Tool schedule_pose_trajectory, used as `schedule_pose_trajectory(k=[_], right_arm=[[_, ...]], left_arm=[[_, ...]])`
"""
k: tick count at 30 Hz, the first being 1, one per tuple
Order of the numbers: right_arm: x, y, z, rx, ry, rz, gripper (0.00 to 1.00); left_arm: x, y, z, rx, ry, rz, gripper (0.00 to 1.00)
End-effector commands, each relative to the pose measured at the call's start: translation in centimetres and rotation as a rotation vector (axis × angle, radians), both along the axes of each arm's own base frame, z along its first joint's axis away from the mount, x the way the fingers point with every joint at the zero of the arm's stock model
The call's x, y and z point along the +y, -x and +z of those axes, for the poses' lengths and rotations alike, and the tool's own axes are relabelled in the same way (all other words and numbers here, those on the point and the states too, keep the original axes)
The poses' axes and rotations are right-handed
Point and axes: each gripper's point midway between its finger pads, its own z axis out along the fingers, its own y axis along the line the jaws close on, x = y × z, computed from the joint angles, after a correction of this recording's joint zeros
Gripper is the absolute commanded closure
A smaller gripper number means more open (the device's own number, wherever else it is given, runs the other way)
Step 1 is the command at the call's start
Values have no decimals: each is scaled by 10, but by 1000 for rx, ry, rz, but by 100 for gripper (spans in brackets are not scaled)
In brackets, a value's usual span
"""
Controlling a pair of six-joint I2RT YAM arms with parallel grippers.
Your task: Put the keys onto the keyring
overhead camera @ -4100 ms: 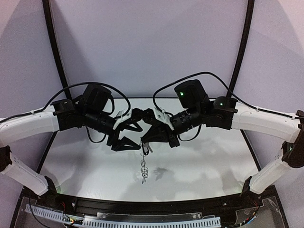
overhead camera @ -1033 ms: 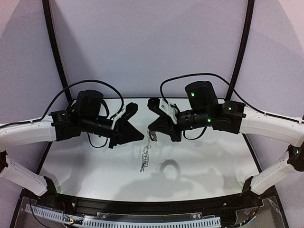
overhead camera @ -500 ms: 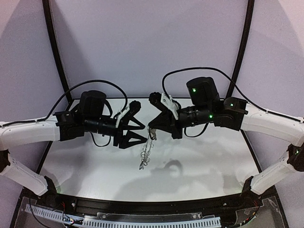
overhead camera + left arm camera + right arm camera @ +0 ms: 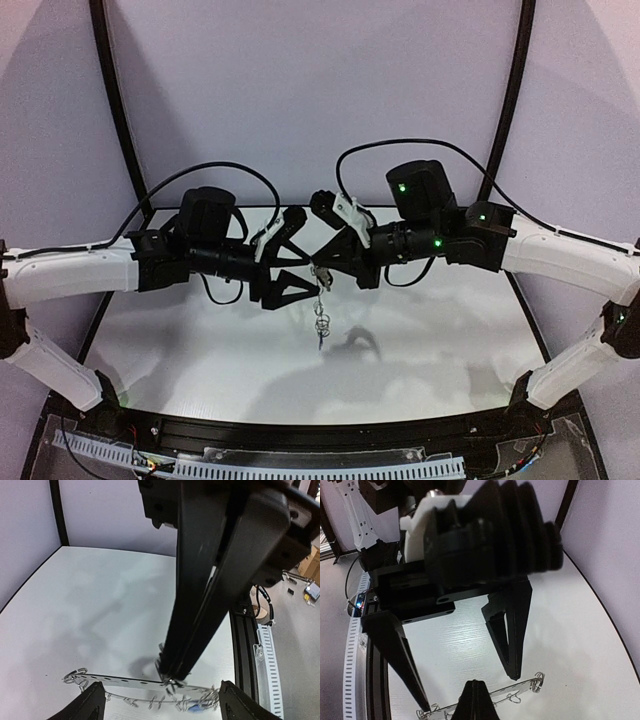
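Observation:
My right gripper (image 4: 322,272) is shut on the rim of the keyring (image 4: 320,318), which hangs below it above the table. The ring shows edge-on as a grey strip with wire loops in the right wrist view (image 4: 520,688) and in the left wrist view (image 4: 120,681). My right gripper's closed tips (image 4: 477,690) sit at the strip's middle. My left gripper (image 4: 303,262) is open, one finger on each side of the ring, not touching it (image 4: 161,696). A blue key head (image 4: 193,708) hangs from a loop. I cannot make out the black key.
The white table (image 4: 200,340) lies under both arms, with the ring's shadow on it. A black frame rail (image 4: 245,645) and a slotted white cable duct (image 4: 300,468) run along the near edge. Black posts stand at the back corners.
My left gripper opened and moved right until its fingers straddle the hanging keyring. My right gripper kept its hold and shifted slightly; the ring swung to hang straighter.

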Motion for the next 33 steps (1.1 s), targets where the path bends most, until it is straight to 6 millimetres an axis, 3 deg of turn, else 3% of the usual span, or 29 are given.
schedule_pose_trajectory(k=[1,10,14,22,33], right_arm=[[5,-12,19,-36,-44,-51,100],[4,-4,30,-40,-74,-22,100],[1,4,36,-32,-89,7,100],[-1,17,34,14,-76,57,100],[2,13,23,31,-38,49,100]], left_arm=[[-2,-7,15,-9,28,28,18],[4,-16,-7,-12,-74,77,24],[8,-20,-16,-34,-110,95,35],[3,-24,-6,-70,-70,97,47],[-4,-17,15,-68,-2,49,43]])
